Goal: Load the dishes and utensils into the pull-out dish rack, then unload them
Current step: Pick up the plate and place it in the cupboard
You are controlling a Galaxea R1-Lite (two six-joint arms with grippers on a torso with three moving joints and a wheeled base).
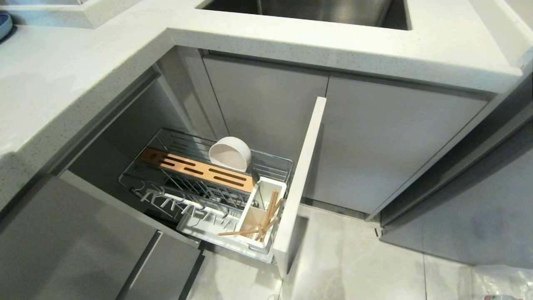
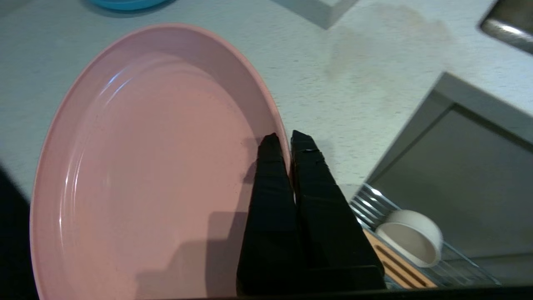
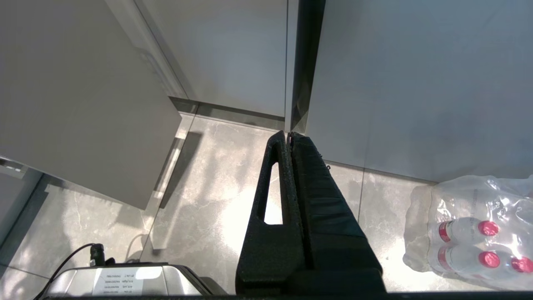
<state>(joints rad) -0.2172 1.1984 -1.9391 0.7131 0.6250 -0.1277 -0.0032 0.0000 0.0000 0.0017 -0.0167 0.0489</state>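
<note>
So the pull-out dish rack point(image 1: 200, 183) sits pulled out of the cabinet in the lower middle of the head view, hanging off its pale cabinet front point(image 1: 300, 183), which stands edge-on just to the right of it. The small off-white bowl point(image 1: 230, 154) is tipped up on its edge in the wire basket, right behind the slotted bamboo strip point(image 1: 198, 168) and pretty much dead centre of the frame. The chopsticks point(image 1: 266, 218) are stuck in the white utensil cup point(image 1: 262, 210) at the rack's right end, leaning at messy angles, with one lying out almost flat toward the white tray point(image 1: 200, 227) at the bottom of the rack. I can't make out the spoon for sure. Neither arm shows up in the head view. In the left wrist view the left gripper point(image 2: 283, 139) has its fingers pinched onto the rim of a big pink plate point(image 2: 145, 166), which fills the left half of the frame above the speckled countertop point(image 2: 374, 62); the rack and bowl peek in at the lower right of that frame, well below. In the right wrist view the right gripper point(image 3: 288, 135) hangs over the grey floor tiles point(image 3: 208, 200) with its fingers pressed together and nothing between them, and a shrink-wrapped pack of bottles point(image 3: 474, 233) sits at the lower right.
</note>
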